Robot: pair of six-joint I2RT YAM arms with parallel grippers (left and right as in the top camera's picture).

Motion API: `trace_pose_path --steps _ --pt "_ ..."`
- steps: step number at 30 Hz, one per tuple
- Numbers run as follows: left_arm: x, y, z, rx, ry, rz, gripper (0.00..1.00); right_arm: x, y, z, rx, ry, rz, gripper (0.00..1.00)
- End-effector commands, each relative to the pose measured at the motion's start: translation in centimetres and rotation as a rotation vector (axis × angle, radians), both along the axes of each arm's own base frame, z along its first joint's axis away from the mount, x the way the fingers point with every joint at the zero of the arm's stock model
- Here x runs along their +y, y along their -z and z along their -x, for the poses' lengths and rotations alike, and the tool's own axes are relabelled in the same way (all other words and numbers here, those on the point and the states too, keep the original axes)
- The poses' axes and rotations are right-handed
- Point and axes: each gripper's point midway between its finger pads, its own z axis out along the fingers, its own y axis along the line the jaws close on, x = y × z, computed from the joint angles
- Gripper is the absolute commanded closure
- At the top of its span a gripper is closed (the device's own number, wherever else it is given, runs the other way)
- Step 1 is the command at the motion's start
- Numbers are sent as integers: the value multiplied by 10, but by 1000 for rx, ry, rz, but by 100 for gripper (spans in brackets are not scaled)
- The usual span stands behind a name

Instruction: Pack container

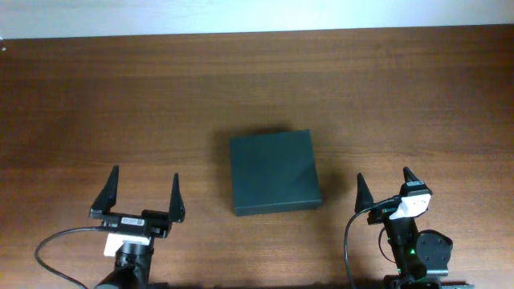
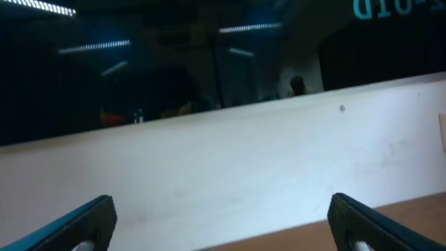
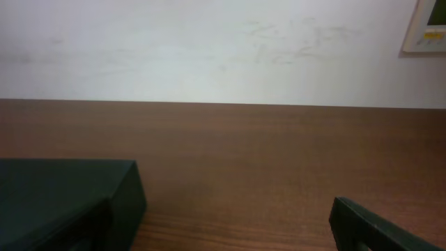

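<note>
The container [image 1: 273, 172] is a dark green-black square box lying shut in the middle of the wooden table [image 1: 161, 96]. Its corner also shows at the lower left of the right wrist view [image 3: 66, 202]. My left gripper [image 1: 140, 195] is open and empty near the front edge, well left of the container. In the left wrist view the left gripper [image 2: 223, 223] has wide-apart fingers that frame only the wall. My right gripper [image 1: 385, 191] is open and empty, just right of the container's front corner. Both of its fingers [image 3: 369, 226] show in the right wrist view.
A white wall [image 3: 209, 49] runs behind the table's far edge. No hand tools or other objects show on the table.
</note>
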Motion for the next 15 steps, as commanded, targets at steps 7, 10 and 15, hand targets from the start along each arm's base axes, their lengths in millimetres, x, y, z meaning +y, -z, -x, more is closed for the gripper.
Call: trace_pose_path --steps 7,10,15 --pt "7 63 -22 128 -39 0 1 -2 2 0 1 8 7 1" --pt "8 77 -26 159 -43 1 1 -2 2 0 1 8 7 1" --pt "9 113 -32 311 -50 2 1 -2 2 0 1 8 7 1"
